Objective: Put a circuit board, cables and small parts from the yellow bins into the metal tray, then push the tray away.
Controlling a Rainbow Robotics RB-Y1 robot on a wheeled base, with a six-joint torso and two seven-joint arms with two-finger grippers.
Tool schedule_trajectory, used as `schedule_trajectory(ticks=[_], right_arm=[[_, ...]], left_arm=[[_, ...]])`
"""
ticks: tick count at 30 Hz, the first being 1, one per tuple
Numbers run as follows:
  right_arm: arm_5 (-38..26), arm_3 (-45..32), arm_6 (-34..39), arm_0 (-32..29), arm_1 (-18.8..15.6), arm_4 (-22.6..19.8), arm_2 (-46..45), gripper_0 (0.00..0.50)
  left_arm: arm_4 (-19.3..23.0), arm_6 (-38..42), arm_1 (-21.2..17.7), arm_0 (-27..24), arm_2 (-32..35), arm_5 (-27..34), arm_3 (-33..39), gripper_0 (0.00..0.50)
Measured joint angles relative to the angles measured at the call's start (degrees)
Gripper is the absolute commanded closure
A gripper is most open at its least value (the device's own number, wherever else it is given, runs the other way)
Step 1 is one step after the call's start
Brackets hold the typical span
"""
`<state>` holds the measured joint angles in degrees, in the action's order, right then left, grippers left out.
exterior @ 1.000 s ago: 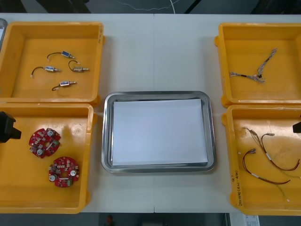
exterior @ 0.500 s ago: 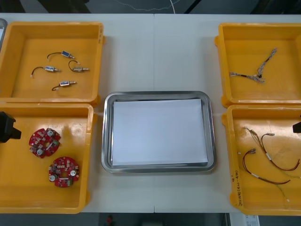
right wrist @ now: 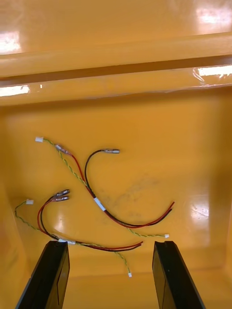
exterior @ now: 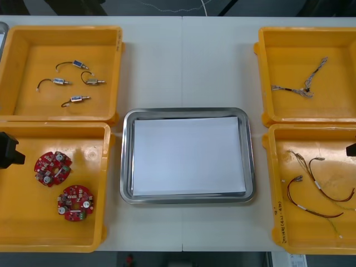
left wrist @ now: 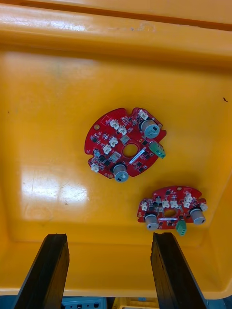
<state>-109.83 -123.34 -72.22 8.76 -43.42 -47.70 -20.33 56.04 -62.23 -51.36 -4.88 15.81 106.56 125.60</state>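
The metal tray [exterior: 250, 161], white inside, lies at the table's middle with nothing in it. Two round red circuit boards [exterior: 53, 168] [exterior: 75, 202] rest in the near left yellow bin [exterior: 33, 228]. My left gripper [exterior: 10, 151] hangs over that bin's left edge; in the left wrist view it is open [left wrist: 110, 270], with both boards [left wrist: 126, 143] [left wrist: 171, 210] beyond its fingertips. My right gripper [exterior: 351, 149] is at the near right bin's [exterior: 303, 231] outer edge, open [right wrist: 110, 275] just short of the red and yellow cables [right wrist: 96, 203] [exterior: 317, 186].
The far left bin [exterior: 33, 55] holds several small metal parts [exterior: 72, 83]. A twisted cable [exterior: 303, 86] lies in the far right bin [exterior: 289, 55]. Bare table runs beyond the tray, between the two far bins.
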Motion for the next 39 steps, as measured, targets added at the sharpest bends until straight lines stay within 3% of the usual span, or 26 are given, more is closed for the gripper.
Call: schedule_trajectory(ticks=[10, 17, 27, 31, 39], right_arm=[[0.0, -1.0, -2.1, -0.5, 0.0, -1.0, -0.4, 0.000], [0.3, -3.4, -2.8, -4.2, 0.0, -1.3, -0.4, 0.000], [12.6, -3.5, -4.7, -11.3, 0.0, -2.0, -0.1, 0.000], [16.9, -3.5, -8.7, -13.2, 0.0, 0.0, 1.3, 0.000], [22.1, -3.3, -8.9, -15.4, -0.6, 3.9, 7.0, 0.000]], left_arm=[[0.0, 0.0, 0.2, 1.1, -0.1, 0.0, -0.6, 0.000], [0.0, 0.0, 0.2, 1.5, -0.1, -1.4, -0.9, 0.000], [-1.7, 0.0, 0.2, 1.6, -1.6, -6.0, -1.1, 0.000], [-4.8, 0.0, 0.3, 1.8, -3.8, -7.3, -1.1, 0.000], [-13.3, 0.0, 1.3, 2.1, -9.7, -9.8, -1.3, 0.000]])
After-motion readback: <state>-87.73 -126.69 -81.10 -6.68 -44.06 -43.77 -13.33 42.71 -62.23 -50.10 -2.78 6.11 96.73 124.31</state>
